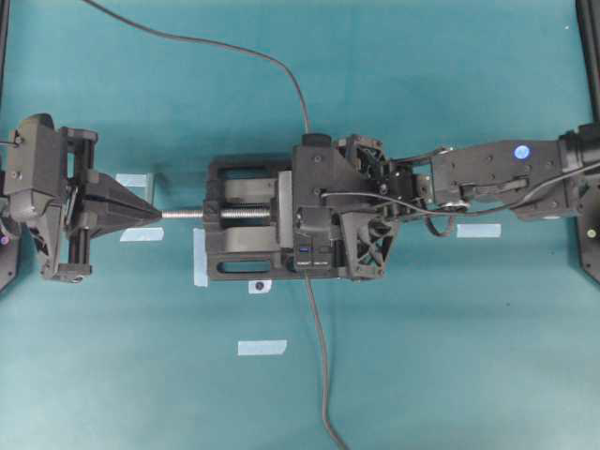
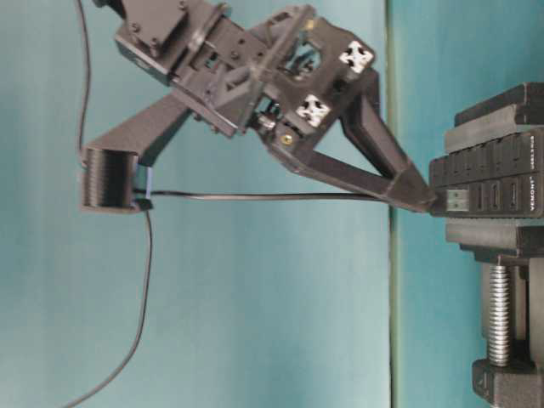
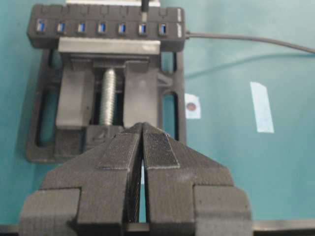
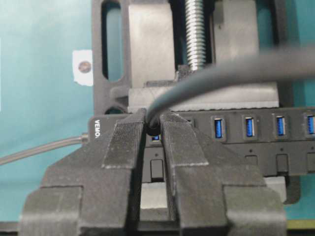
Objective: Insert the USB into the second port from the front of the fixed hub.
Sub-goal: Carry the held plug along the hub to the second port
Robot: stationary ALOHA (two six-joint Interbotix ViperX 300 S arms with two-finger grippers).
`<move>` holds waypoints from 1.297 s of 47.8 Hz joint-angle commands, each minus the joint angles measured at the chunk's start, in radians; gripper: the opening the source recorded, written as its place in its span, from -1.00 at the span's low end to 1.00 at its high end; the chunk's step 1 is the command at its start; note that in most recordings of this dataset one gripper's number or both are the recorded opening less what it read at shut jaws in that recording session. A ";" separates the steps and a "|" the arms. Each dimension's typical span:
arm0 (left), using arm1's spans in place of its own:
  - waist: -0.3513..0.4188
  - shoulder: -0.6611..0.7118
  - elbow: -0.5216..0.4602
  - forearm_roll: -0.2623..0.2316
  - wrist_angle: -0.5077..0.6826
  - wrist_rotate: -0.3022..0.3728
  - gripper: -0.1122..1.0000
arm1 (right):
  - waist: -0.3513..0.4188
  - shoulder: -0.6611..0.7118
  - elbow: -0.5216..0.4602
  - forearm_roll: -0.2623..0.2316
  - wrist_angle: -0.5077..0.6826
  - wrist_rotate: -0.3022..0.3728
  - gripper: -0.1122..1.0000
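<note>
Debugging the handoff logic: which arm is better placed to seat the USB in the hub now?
Right. The right gripper is shut on the USB, holding it at the fixed hub. The left gripper is shut, empty, and back beyond the vise screw's end.

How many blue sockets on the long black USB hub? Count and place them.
7 sockets, in one row along the hub; the black USB plug stands at the second from the right, left wrist view.

Both grippers (image 3: 142, 142) (image 4: 153, 129) closed — apparently.
</note>
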 commanded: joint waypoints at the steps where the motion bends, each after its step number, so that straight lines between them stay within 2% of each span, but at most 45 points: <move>1: 0.000 0.000 -0.011 0.002 -0.008 -0.002 -0.80 | 0.005 -0.008 -0.014 0.002 -0.008 0.011 -0.71; 34: 0.002 -0.002 -0.006 0.002 -0.009 -0.002 -0.80 | -0.002 0.018 -0.006 0.002 -0.006 0.011 -0.71; 62: 0.000 -0.002 -0.005 0.002 -0.009 -0.002 -0.80 | -0.006 0.017 -0.006 0.000 0.066 0.009 -0.71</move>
